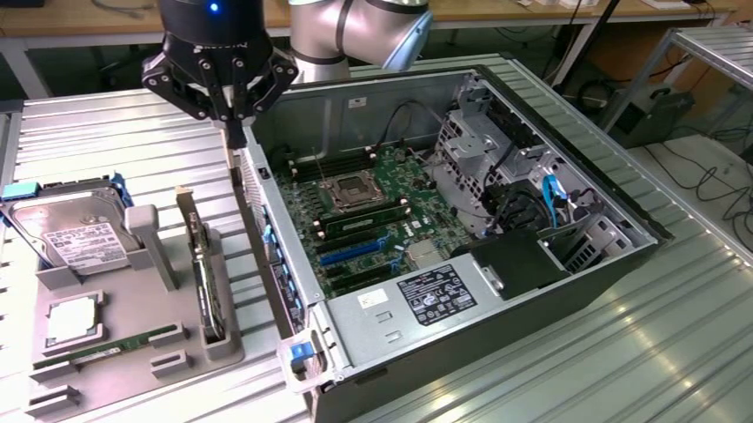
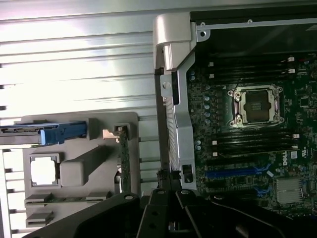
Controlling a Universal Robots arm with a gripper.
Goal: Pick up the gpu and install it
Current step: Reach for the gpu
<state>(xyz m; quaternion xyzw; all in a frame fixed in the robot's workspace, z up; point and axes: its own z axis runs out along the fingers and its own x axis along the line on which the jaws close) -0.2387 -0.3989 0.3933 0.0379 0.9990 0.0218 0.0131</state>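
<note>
Metal counter (image 1: 659,352), open PC case (image 1: 553,317) on it; gpu (image 1: 203,264) sits in the grey tray (image 1: 123,304), claw (image 1: 235,122) closed up empty near the case's edge, nothing installed yet.

The graphics card (image 1: 207,273) stands on edge along the tray (image 1: 112,295)'s side nearest the computer case (image 1: 264,242), free from above yet hemmed by a grey post (image 1: 150,247) on one side and the case wall on the other, while inside the blue slots (image 1: 353,253) lie open, the drive cage (image 1: 471,163) and power supply (image 1: 438,295) rising beside them.
</note>
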